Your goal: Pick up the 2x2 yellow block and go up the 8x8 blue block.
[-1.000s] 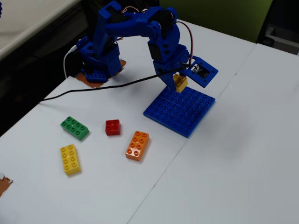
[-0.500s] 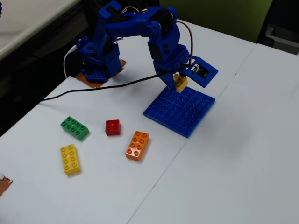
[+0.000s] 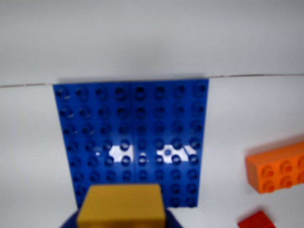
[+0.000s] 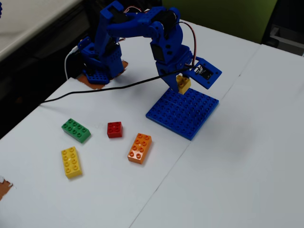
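Gripper (image 4: 183, 84) is closed on the yellow block (image 4: 183, 83), holding it clear above the blue plate (image 4: 183, 113), over the plate's edge at about 12 o'clock in the fixed view. From the wrist view the yellow block (image 3: 122, 205) fills the bottom centre, and the blue plate (image 3: 131, 137) spreads away from it toward 12 o'clock, square and flat on the counter (image 4: 228, 166). Judging by this, the coming move is nearly straight down, perhaps slightly forward onto the studs. An orange brick (image 4: 139, 147) lies well apart at 8 o'clock of the plate.

Bright even light, blurry wrist view
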Tool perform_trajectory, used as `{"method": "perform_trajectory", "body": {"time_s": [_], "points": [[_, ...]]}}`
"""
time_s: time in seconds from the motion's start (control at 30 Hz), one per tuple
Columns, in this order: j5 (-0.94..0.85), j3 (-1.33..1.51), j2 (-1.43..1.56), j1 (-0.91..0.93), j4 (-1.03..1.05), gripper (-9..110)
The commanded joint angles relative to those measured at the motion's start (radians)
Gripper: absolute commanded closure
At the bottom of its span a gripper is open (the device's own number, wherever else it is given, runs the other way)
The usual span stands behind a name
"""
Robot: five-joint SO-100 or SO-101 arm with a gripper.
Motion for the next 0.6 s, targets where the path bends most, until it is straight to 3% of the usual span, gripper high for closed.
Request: {"method": "perform_trajectory", "body": {"time_s": [0.0,0.57], "points": [[0.002,-0.028,0.02,-0.009,0.003,102],[-0.002,-0.026,0.017,-0.008,0.003,102]]}}
